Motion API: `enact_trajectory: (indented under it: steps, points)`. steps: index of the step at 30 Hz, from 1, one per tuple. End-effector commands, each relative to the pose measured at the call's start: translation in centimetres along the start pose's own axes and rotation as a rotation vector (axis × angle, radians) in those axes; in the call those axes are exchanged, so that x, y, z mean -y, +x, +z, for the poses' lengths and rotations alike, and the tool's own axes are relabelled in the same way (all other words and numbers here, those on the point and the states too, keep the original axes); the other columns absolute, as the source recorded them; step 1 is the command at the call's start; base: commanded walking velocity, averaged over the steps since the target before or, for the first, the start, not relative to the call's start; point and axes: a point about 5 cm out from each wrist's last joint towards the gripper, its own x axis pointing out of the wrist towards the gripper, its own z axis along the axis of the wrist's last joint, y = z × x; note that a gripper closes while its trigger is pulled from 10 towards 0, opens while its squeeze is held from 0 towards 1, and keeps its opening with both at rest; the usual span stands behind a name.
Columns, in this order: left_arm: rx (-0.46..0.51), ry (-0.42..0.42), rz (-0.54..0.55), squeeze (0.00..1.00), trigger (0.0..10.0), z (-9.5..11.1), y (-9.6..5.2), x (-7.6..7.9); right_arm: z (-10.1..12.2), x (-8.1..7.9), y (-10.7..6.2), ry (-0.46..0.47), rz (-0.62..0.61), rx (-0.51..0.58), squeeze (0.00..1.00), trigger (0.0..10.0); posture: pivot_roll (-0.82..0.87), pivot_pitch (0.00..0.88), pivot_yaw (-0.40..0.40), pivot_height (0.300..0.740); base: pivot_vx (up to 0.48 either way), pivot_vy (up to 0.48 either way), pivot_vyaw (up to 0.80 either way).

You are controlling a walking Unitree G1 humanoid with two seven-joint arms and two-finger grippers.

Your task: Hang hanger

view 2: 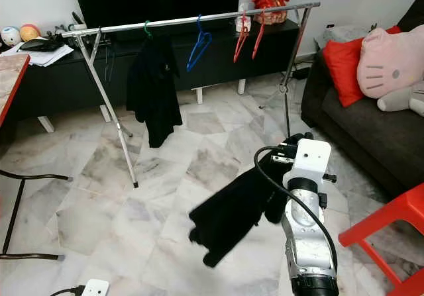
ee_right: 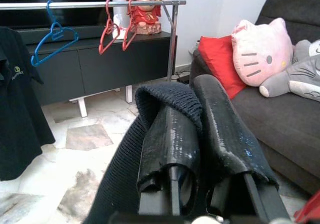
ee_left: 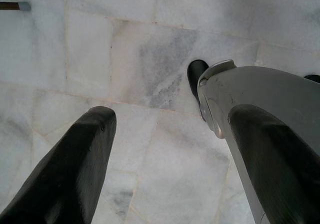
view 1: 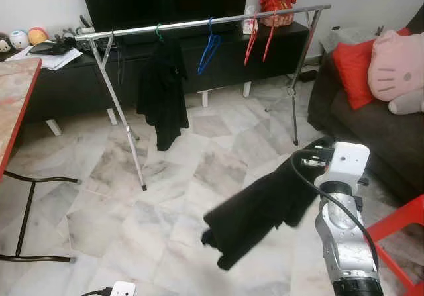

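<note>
The small logo on the hanging black shirt (ee_right: pixel 17 103) is too small to read.

My right arm (view 2: pixel 306 243) is a rounded silver-grey casing with small dark screw holes, capped by a white boxy wrist block and ringed in black at its near end. A thick black cable (view 2: pixel 278 187) loops out of the block and runs down along the casing. My right gripper (ee_right: pixel 200 108) has two long black fingers, matte and scuffed with pale specks. My left gripper (ee_left: pixel 172 149) shows black rounded fingertips, one backed by a smooth grey shell
</note>
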Motion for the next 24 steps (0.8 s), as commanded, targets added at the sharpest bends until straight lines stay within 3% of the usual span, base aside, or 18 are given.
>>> enact_trajectory:
  steps: [1,24]
  points:
    - [0.014,-0.021,0.002,0.0,10.0,0.09,-0.03,-0.21,0.74,0.12,0.36,0.017,-0.013,0.03,0.0,10.0,-0.13,0.0,-0.018,0.74,0.24,0.0,0.0]
    - [0.021,-0.024,0.0,0.0,10.0,0.31,-0.02,-0.44,0.95,0.21,0.66,0.044,-0.034,0.029,0.0,10.0,-0.13,0.0,-0.023,0.74,0.295,0.0,0.0]
